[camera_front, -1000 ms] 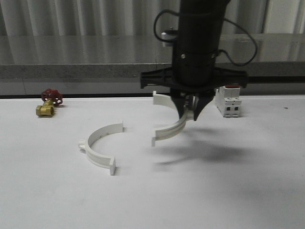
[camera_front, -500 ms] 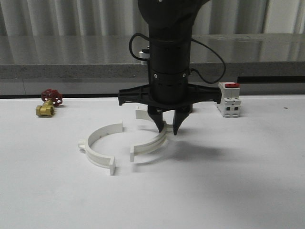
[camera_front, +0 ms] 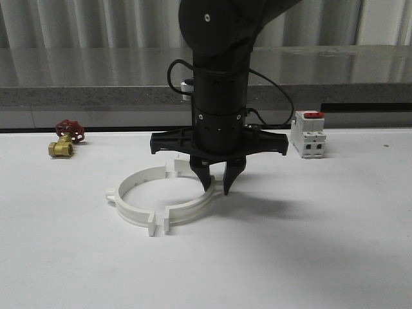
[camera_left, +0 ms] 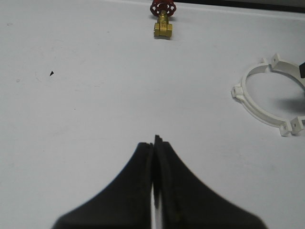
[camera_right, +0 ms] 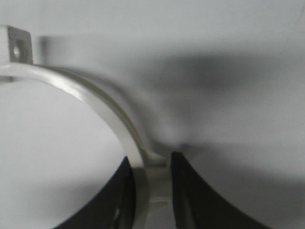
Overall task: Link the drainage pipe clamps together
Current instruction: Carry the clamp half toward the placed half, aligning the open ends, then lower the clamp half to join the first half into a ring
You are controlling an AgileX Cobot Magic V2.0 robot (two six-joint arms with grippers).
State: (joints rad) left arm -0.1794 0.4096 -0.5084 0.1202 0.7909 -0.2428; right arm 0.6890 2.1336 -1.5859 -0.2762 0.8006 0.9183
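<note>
Two clamp halves [camera_front: 161, 199] nearly meet at frame centre: keep your right end effector [camera_front: 217, 188] clamped on its half, aligning the tabs squarely.

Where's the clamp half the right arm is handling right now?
In the front view the right clamp half lies mid-table between the right hand's fingers, its end tabs almost meeting the left clamp half.
</note>
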